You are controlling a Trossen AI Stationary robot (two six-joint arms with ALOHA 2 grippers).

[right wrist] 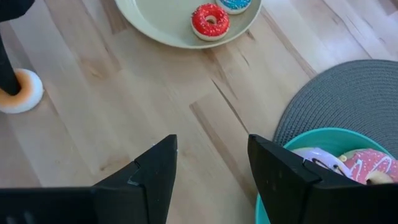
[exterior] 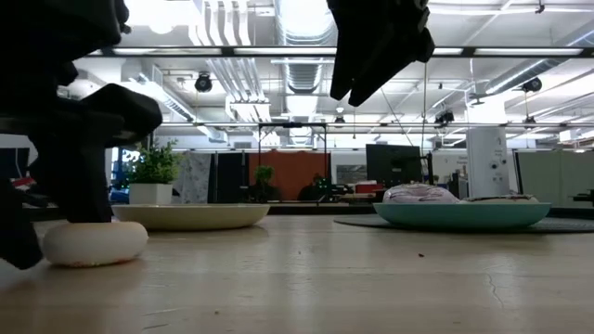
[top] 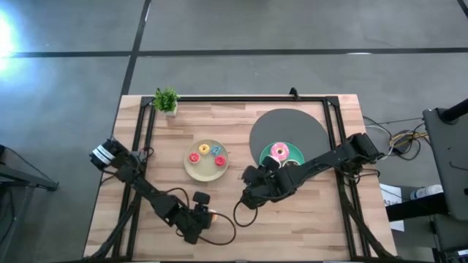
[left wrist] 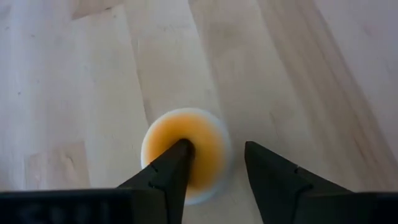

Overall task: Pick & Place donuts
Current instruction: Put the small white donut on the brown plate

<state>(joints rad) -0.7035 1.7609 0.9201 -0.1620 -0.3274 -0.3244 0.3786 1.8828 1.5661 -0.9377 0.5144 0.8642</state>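
Orange donut [left wrist: 186,152] sits straddled by open left gripper [left wrist: 214,165]; right gripper [right wrist: 211,165] open, empty.

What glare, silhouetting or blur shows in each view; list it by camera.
High view: bright glare patch on the floor at the left edge. Low view: ceiling lights backlight both arms into black silhouettes, and the near table is soft. Left wrist view: the orange donut is slightly blurred, one finger of the left end effector in its hole. Right wrist view: evenly lit, the red donut sharp.
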